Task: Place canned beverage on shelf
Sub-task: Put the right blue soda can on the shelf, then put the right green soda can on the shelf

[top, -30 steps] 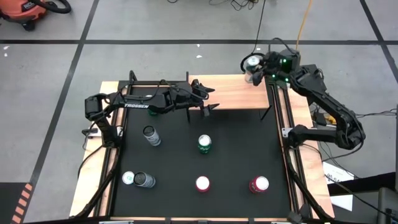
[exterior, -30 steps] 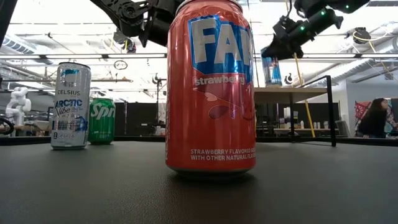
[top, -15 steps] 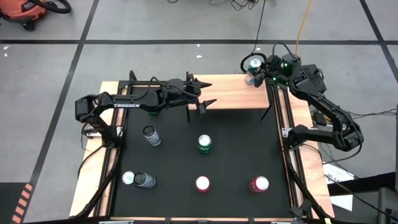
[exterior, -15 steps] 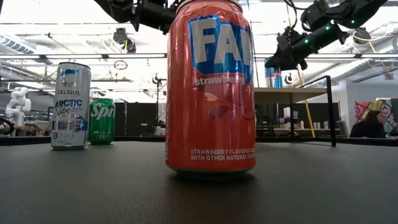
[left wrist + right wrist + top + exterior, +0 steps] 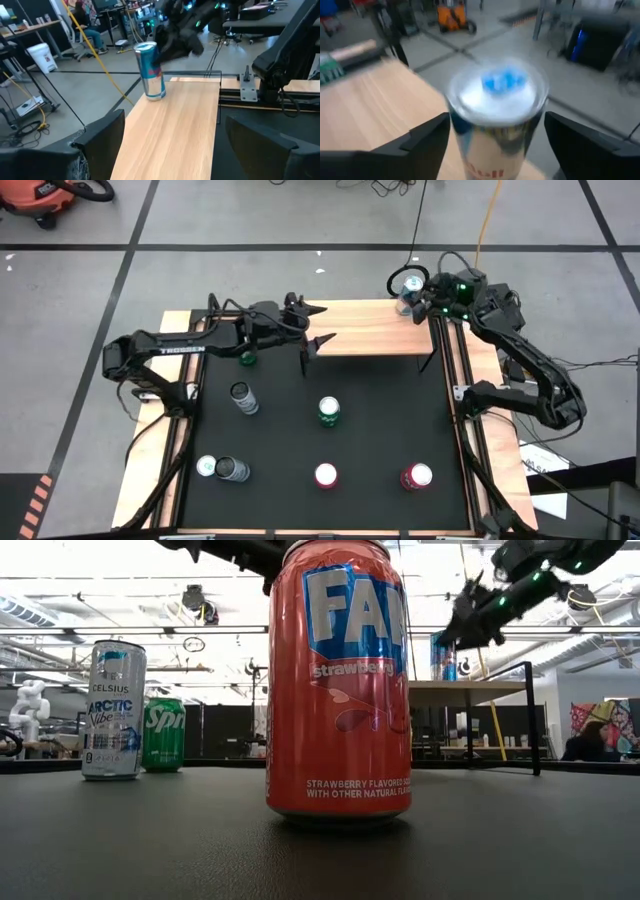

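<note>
A slim blue-and-silver can (image 5: 151,72) stands on its base at the far right corner of the light-wood shelf (image 5: 370,330). It also shows in the high view (image 5: 407,283) and the low view (image 5: 442,655). My right gripper (image 5: 418,292) is open just right of the can. In its wrist view its fingers (image 5: 427,142) stand on either side of the can's top (image 5: 496,92). My left gripper (image 5: 320,325) is open and empty over the shelf's left end. My right gripper's fingers stand on either side of the can's upper part, coming from the table's right. The blurred wrist view does not show whether they touch it. The can rests upright on the shelf board.
Several cans stand on the black table top: a green one (image 5: 328,412), two red ones (image 5: 326,475) (image 5: 416,476), a silver one (image 5: 240,397), a pair at the near left (image 5: 220,469), and a green one (image 5: 247,358) beside the left arm. The shelf's middle is bare.
My right gripper has moved slightly down and toward the table's right, away from the can, which stays on the shelf's far right corner. My left gripper has pulled back toward the table's left and far edge, baring a green can beneath the arm.
</note>
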Motion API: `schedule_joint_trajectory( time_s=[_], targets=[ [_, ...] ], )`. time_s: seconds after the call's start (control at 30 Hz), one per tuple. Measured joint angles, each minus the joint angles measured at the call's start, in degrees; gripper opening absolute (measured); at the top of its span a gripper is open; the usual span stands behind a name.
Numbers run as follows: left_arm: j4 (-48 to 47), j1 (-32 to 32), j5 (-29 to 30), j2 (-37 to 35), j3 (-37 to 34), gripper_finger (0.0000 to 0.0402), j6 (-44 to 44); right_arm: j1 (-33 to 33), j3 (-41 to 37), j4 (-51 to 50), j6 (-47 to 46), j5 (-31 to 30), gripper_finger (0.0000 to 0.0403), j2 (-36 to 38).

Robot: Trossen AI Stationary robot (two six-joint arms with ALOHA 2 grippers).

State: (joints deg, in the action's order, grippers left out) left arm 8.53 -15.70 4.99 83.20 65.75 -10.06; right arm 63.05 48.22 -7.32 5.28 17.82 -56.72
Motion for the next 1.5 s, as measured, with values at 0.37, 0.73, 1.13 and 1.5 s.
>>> schedule_joint_trajectory(
  time_s=[0.37, 0.73, 1.13, 1.5],
  targets=[
    [7.49, 0.49, 6.19, -12.19, -12.48, 0.0345, 0.28, -1.36, 0.05, -2.57, -2.33, 3.47, 0.0321, 10.69],
    [7.77, 5.76, 7.04, -15.89, -20.56, 0.0345, -0.86, -13.64, 0.05, -2.5, -4.79, 10.98, 0.032, 15.26],
    [7.61, 10.23, 9.98, -15.89, -21.28, 0.0345, -0.97, -36.43, 0.1, -2.84, -3.54, 5.53, 0.032, 11.6],
    [4.54, 13.6, 12.4, -15.82, -21.26, 0.0345, 0.49, -51.52, 0.1, -2.44, -7.62, -4.03, 0.032, -0.54]
  ],
)
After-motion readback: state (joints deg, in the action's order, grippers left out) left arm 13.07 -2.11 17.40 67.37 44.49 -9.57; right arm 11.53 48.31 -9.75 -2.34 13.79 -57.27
